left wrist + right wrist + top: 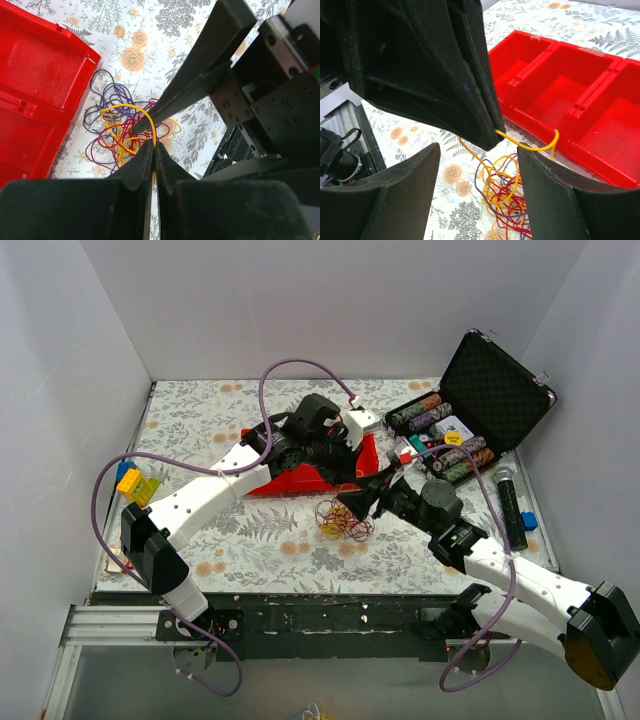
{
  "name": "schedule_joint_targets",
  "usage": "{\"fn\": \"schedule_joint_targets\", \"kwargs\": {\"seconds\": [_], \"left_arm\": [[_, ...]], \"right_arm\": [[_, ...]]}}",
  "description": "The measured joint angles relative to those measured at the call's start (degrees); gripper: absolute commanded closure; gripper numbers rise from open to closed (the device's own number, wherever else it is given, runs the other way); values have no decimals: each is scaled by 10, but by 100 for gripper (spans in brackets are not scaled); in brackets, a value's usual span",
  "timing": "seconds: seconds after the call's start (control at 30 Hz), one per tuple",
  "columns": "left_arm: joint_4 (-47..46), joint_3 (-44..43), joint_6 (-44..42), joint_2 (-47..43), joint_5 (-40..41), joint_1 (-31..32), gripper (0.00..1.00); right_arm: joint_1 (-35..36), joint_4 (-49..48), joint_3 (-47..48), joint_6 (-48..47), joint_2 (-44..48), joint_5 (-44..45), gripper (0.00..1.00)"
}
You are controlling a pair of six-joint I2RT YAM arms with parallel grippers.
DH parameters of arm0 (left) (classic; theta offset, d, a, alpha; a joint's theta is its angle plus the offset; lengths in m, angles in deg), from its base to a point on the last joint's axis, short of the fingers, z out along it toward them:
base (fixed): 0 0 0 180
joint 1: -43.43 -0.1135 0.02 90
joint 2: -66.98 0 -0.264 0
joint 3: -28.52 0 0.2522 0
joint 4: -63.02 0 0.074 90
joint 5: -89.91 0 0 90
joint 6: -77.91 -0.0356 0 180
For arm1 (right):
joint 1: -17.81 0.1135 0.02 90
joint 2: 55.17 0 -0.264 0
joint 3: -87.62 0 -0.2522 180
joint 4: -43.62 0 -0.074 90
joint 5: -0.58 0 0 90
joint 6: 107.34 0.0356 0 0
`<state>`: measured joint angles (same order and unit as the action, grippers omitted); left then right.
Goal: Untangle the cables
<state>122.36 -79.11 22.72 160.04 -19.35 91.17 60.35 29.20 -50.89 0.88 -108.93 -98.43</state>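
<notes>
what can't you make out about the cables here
- Top external: the cables are too small to trace strand by strand.
- Left wrist: the left gripper, shut on a yellow strand, hides the tangle's near side.
- Right wrist: the bottom edge and the open right gripper cut off the tangle's lower part.

Overhead view: a white left arm [205, 498] at lower left and a white right arm [525, 585] at lower right, both with black joint housings. A thin lilac hose [290, 365] loops along each. The left gripper [153, 146] has matte black, wedge-shaped fingers [135, 172].
</notes>
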Motion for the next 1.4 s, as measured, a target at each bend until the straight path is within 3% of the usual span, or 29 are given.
{"fn": "schedule_joint_targets", "kwargs": {"seconds": [0.4, 0.7, 0.93, 1.13, 1.4], "left_arm": [[4, -33, 25, 0, 9, 0, 100], [11, -53, 29, -3, 9, 0, 100], [19, -197, 36, -8, 35, 0, 100], [-37, -205, 56, -106, 47, 0, 99], [-100, -314, 64, -152, 75, 0, 99]], "right_arm": [[19, -91, 10, 38, -121, -33, 42], [22, -125, 0, 57, -130, -34, 48], [26, -151, -30, 69, -170, -34, 45], [28, -162, -56, 78, -194, -37, 44], [36, -155, -73, 83, -227, -46, 38]]}}
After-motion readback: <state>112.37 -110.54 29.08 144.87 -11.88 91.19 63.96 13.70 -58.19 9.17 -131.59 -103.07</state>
